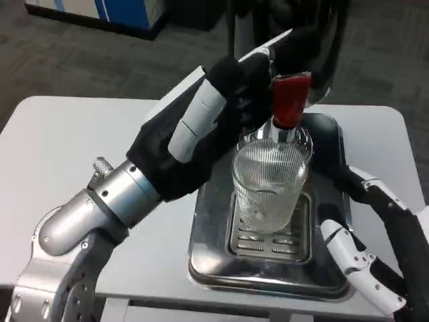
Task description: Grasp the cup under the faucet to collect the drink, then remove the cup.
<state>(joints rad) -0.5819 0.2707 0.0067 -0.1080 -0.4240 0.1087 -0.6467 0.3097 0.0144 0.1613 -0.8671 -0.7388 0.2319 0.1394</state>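
right hand (375, 248) cut off at frame edge, dispenser (295, 40) top cropped

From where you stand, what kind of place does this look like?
Probably an office or lab set up as a drink station. A white table stands on grey carpet, and on it sits a metal drip tray with a ribbed glass cup under a red-handled faucet.

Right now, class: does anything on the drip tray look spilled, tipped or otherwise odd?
Nothing stands out. The ribbed glass cup stands upright on the drip tray beneath the red faucet handle. No spill shows on the tray.
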